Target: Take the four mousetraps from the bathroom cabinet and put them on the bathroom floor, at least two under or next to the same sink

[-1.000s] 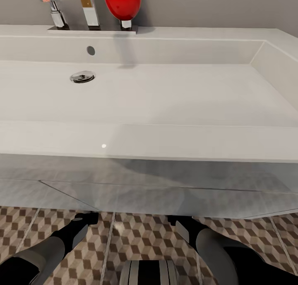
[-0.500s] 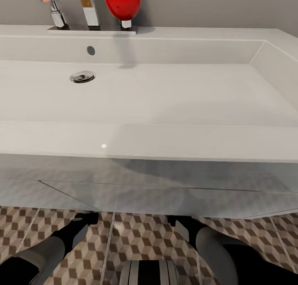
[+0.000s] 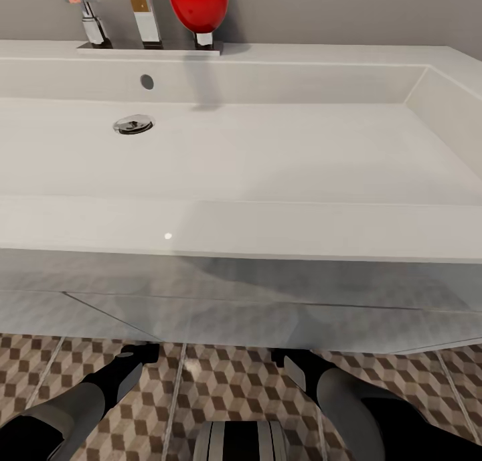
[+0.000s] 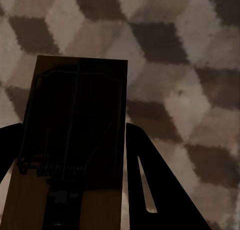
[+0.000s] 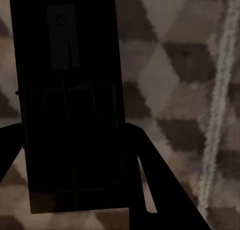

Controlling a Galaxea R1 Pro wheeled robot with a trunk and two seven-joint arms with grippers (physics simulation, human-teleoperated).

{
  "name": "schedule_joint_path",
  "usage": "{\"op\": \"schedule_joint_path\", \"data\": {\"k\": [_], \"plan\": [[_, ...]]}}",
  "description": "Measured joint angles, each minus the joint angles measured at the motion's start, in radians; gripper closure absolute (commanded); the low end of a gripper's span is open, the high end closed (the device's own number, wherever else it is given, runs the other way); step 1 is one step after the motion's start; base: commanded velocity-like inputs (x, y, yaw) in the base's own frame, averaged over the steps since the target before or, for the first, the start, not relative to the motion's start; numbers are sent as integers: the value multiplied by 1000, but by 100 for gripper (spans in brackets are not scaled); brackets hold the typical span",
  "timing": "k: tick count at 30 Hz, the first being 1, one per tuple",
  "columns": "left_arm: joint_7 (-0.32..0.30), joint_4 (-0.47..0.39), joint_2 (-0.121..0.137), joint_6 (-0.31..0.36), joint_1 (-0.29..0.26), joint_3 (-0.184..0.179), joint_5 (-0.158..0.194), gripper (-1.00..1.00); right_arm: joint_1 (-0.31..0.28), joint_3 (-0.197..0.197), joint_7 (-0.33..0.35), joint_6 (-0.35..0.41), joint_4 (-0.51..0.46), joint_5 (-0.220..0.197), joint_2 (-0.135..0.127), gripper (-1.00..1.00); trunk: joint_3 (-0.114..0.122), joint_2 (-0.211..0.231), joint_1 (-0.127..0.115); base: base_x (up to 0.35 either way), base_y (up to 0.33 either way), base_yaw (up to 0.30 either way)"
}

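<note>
The sink (image 3: 268,160) looks like smooth, glossy white ceramic, its drain (image 3: 133,124) and faucet (image 3: 87,19) polished chrome. The vanity front (image 3: 234,314) below is shiny enough to mirror the floor (image 3: 234,381), which is patterned tile with pale grout. The mousetrap (image 4: 75,140) is tan wood with dark wire.

The bathroom sink (image 3: 268,233) spans the head view, with the faucet (image 3: 90,23) on its back ledge at the left and the drain (image 3: 133,124) in the basin before it. Below its front edge lies the bathroom floor (image 3: 227,381), where both arms reach under. In each wrist view a mousetrap (image 4: 75,140) (image 5: 70,109) sits between the fingers (image 4: 155,190) (image 5: 150,180), above the tiles.
</note>
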Motion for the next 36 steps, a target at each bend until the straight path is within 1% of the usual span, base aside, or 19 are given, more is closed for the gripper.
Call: {"op": "schedule_joint_path", "data": {"k": [4, 7, 11, 36], "plan": [[0, 0, 0, 0, 0, 0, 0, 100, 2, 0, 0, 5, -4, 0, 0, 100, 0, 0, 0, 0, 0, 0], [0, 0, -1, 0, 0, 0, 0, 100, 10, 7, 0, 21, -21, 3, 0, 100, 0, 0, 0, 0, 0, 0], [0, 0, -1, 0, 0, 0, -1, 100, 11, 2, -1, 44, -22, 1, 0, 100, 0, 0, 0, 0, 0, 0], [0, 0, -2, 0, 0, 0, -1, 100, 13, 3, 9, 41, -26, 11, 0, 100, 0, 0, 0, 0, 0, 0]]}}
